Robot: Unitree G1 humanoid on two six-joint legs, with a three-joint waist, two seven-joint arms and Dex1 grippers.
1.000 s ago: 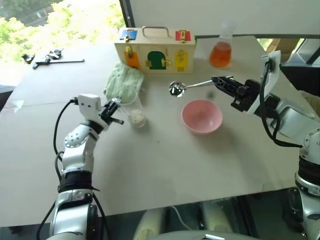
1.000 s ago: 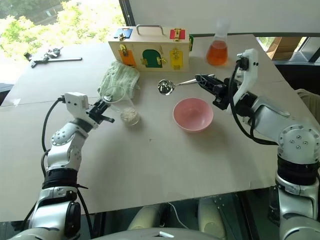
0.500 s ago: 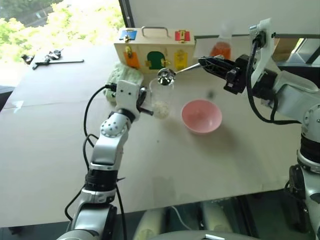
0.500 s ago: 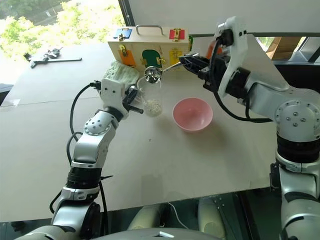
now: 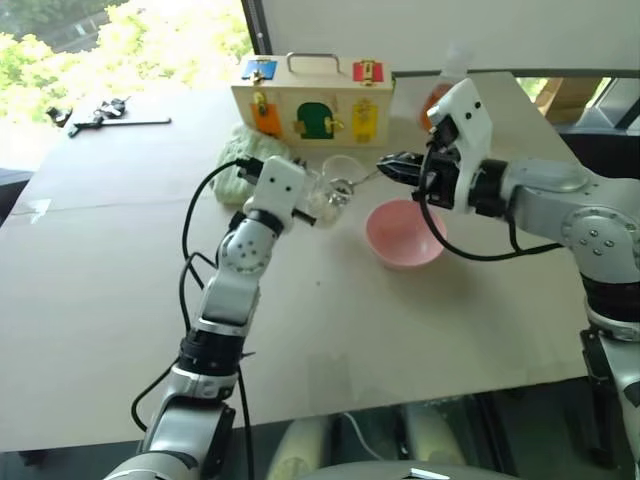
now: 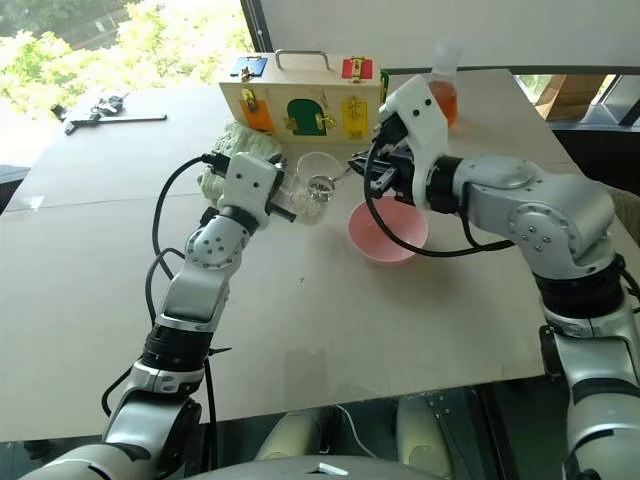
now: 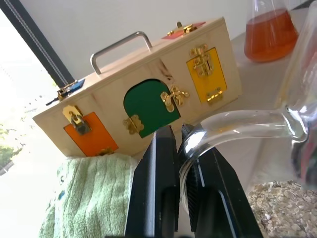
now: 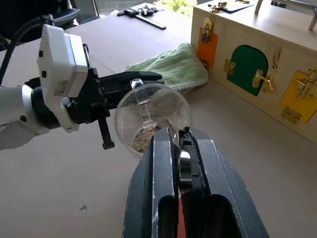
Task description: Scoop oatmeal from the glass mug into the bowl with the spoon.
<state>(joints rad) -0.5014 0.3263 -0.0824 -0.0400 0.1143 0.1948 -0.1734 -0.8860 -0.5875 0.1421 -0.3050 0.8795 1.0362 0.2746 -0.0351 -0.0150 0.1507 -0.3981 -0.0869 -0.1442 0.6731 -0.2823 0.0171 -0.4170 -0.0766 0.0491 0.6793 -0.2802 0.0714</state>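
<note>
At frame centre the left gripper (image 7: 179, 148) pinches the mug's (image 6: 315, 187) thin glass handle: rigid, slick, breakable, likely prone to swivel. The right gripper (image 8: 179, 144) clamps the stiff spoon (image 5: 343, 187), its tip inside the mug over loose, light oatmeal (image 8: 144, 135). The bowl (image 6: 385, 235) sits to the right.

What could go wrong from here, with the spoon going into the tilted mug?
1. The left gripper holds the glass mug only by its thin handle, lifted and tilted; a push from the spoon could twist it loose.
2. The oatmeal sits low in the tilted mug and could spill onto the table short of the pink bowl.
3. The right gripper pinches the spoon's slim handle, which could slip.
</note>
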